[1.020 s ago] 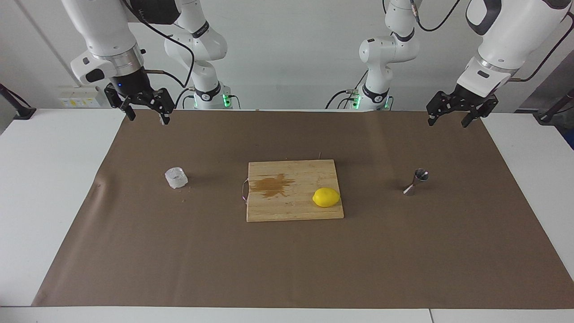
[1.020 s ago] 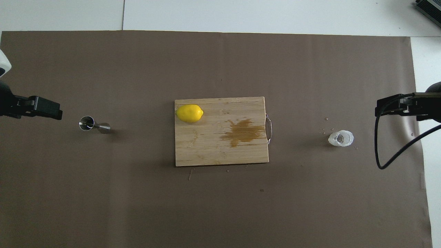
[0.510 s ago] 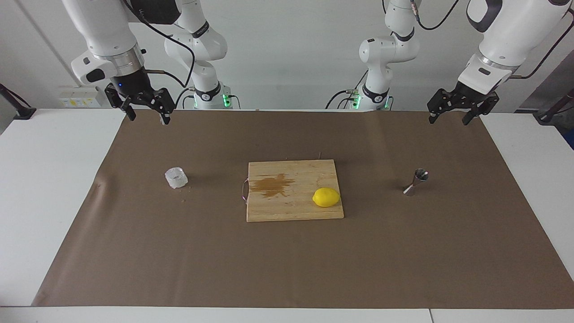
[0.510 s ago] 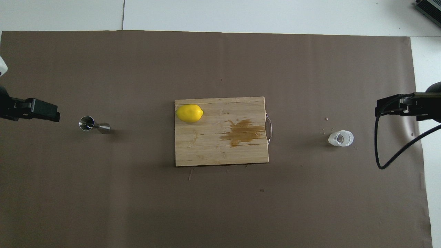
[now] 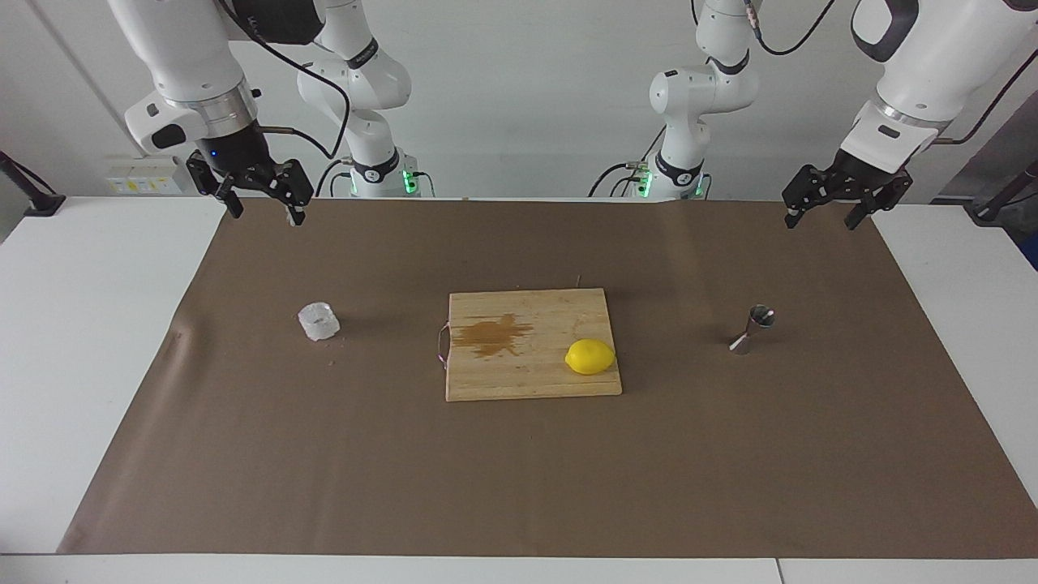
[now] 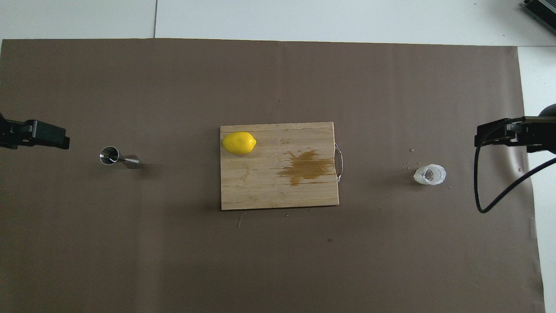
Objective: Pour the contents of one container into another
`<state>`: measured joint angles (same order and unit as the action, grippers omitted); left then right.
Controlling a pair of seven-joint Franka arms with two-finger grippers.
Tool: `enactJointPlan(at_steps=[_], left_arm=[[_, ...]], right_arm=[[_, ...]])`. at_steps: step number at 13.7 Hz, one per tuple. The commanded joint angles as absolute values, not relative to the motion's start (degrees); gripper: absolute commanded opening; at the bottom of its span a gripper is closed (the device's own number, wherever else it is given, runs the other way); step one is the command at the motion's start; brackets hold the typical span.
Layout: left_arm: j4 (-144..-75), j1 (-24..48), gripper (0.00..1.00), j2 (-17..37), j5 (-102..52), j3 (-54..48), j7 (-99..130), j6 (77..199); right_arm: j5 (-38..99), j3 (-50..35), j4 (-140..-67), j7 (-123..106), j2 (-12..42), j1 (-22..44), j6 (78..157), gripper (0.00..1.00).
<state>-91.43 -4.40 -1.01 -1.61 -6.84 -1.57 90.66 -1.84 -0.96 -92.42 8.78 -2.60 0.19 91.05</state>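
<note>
The cutting board [image 5: 532, 345] sits mid-table on the brown sheet [image 5: 519, 487] and serves as the landmark; a lemon [image 5: 589, 357] rests on its corner toward the left arm's end, and a brown stain marks the wood toward the right arm's end. The cup [image 5: 318, 321] stands upright on the sheet, well apart from the board toward the right arm's end; the jigger [image 5: 753, 328] stands well apart from the board toward the left arm's end, upright on its lower cone.

The right gripper [image 5: 258, 203] hangs high over the sheet at its own end, jaws spread wide and empty; the left gripper [image 5: 827, 209] hangs likewise at its end, jaws wide, nothing held. Neither vessel has been touched, so the pour appears not yet begun.

The step in hand looks like reaching for the cup; the right gripper is the natural one for it. It should descend squarely, straddle the crinkled wall below the rim, and squeeze gently, since the thin wall will likely buckle; lift level to avoid spilling. The jigger's mouth is narrow and it looks tippy; steadying it with the left gripper at the waist would help; tilt slowly from close above.
</note>
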Motion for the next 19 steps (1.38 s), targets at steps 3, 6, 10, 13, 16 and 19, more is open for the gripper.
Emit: enactJointPlan(at_steps=[3,6,10,13,16,19], left_arm=[[-88.8,-6.1,1.00,7.7,-2.4,-7.1,1.0,96.3],[-88.2,-8.3,1.00,12.2,-2.7,-7.1,5.0,98.9],[-93.7,-11.8,1.00,12.0,-8.1,-7.1,15.0,103.6],[-100.9,-16.7,1.00,9.5,-21.8,-7.1,29.8,106.7],[-110.2,-19.9,1.00,5.1,-33.8,-7.1,39.8,109.8],[-119.1,-21.1,1.00,0.8,-43.0,-7.1,47.9,112.0]], right_arm=[[-1.2,-1.2,-93.6,7.7,-3.7,-0.5,91.3,1.00],[-1.2,-1.2,-93.6,7.7,-3.7,-0.5,91.3,1.00],[-1.2,-1.2,-93.6,7.7,-3.7,-0.5,91.2,1.00],[-1.2,-1.2,-93.6,7.7,-3.7,-0.5,91.3,1.00],[-1.2,-1.2,-93.6,7.8,-3.7,-0.5,91.3,1.00],[-1.2,-1.2,-93.6,7.7,-3.7,-0.5,91.3,1.00]])
